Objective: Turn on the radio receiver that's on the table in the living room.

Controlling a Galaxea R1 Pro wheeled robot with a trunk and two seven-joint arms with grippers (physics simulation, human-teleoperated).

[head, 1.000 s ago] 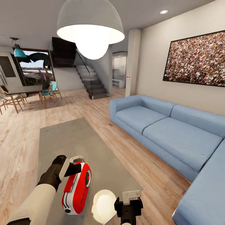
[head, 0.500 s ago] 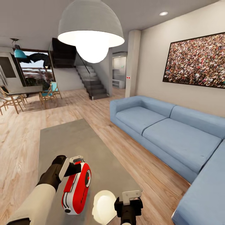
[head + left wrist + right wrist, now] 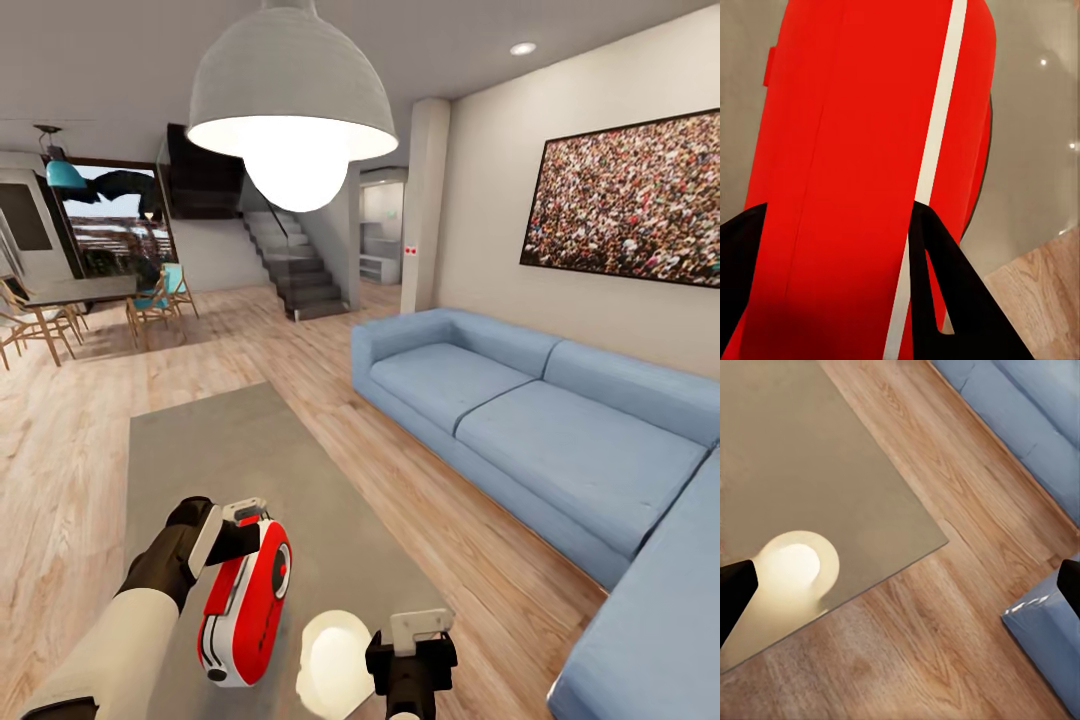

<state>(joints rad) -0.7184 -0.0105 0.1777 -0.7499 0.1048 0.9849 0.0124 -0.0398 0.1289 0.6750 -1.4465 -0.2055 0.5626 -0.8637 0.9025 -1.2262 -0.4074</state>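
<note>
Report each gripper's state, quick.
Left gripper: shut on the radio receiver.
Right gripper: open, holding nothing.

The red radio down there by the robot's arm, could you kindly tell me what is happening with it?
The robot's left claw is closed around the small red portable radio with white trim, which is held tilted above the low grey glassy coffee table. The left wrist view shows the black fingers on either side of its red body. The right claw hangs open and empty above the table's near corner, beside the blue sofa.
</note>
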